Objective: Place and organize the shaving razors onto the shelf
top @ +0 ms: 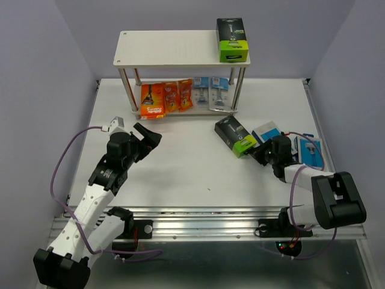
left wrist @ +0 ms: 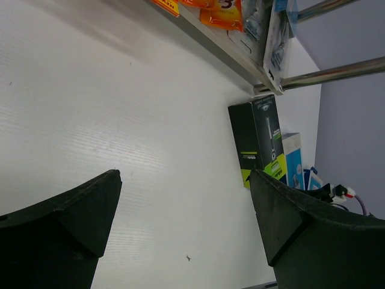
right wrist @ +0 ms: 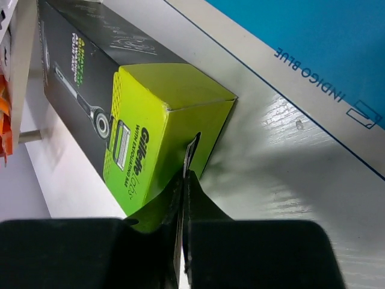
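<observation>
The shelf (top: pixel 168 48) stands at the back. A black-and-lime razor box (top: pixel 232 40) lies on its top board. Orange packs (top: pixel 153 99) and light-blue blister cards (top: pixel 210 91) stand on the lower board. Another black-and-lime box (top: pixel 236 136) lies on the table right of centre. My right gripper (top: pixel 260 153) is at its green end. In the right wrist view the gripper (right wrist: pixel 185 186) is shut on a thin tab sticking out from that box (right wrist: pixel 156 114). My left gripper (top: pixel 149 135) is open and empty over the table, with bare table between its jaws in the left wrist view (left wrist: pixel 183 198).
A blue box with a white panel (top: pixel 266 132) lies just behind the right gripper and close to the black-and-lime box (right wrist: pixel 313 54). Another blue pack (top: pixel 308 150) lies further right. The shelf's silver posts (top: pixel 130 90) stand at its corners.
</observation>
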Tool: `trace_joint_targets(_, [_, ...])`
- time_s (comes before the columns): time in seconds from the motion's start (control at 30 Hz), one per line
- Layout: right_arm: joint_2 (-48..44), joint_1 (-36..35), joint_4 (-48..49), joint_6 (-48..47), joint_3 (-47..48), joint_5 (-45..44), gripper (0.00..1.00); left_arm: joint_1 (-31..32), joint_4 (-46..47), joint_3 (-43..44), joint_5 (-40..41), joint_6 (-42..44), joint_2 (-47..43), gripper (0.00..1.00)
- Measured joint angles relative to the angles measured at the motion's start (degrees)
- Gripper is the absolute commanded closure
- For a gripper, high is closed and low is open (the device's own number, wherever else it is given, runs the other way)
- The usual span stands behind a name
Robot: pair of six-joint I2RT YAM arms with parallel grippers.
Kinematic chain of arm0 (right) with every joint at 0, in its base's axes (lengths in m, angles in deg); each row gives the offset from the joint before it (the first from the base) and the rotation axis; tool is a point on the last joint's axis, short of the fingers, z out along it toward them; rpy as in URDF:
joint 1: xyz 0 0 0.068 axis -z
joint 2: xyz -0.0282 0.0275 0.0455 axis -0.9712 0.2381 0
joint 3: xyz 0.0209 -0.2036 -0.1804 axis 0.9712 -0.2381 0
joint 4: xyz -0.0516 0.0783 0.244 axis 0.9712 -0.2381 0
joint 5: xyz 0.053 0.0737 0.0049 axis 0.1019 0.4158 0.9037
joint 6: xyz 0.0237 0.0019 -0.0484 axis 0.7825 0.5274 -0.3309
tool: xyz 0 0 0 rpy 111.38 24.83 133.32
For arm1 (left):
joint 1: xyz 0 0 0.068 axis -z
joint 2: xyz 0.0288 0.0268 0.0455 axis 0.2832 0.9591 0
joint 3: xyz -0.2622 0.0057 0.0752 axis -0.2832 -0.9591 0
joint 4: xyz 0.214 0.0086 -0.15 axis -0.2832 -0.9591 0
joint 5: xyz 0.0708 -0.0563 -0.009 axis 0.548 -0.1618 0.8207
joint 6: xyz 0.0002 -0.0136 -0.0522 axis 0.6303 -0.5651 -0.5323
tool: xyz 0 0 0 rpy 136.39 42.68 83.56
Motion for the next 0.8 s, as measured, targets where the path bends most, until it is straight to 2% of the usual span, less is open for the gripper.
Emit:
trace_joint_targets(0.17, [-4.0,0.0,4.2,-0.3,-3.2,3.8,0.99,0.0,-0.7,0.0,0.5,-0.3,-1.5,0.01])
trace_joint_targets(0.43, [-27.4,0.0,2.6,-1.0,-2.3,10.4,0.99,0.0,-0.7,0.0,1.4,-1.2,-3.6,0.01])
trace_joint_targets(0.5, [-30.6,0.0,1.5,-1.0,-0.6,12.9,0.99,0.0,-0.7,0.0,1.5,-1.3,-3.6,0.01])
trace_joint_targets(0.8, [-31.2,0.2,0.2,0.7,8.8,22.5,0.99,0.0,-0.7,0.0,1.9,-1.5,-3.7,0.01])
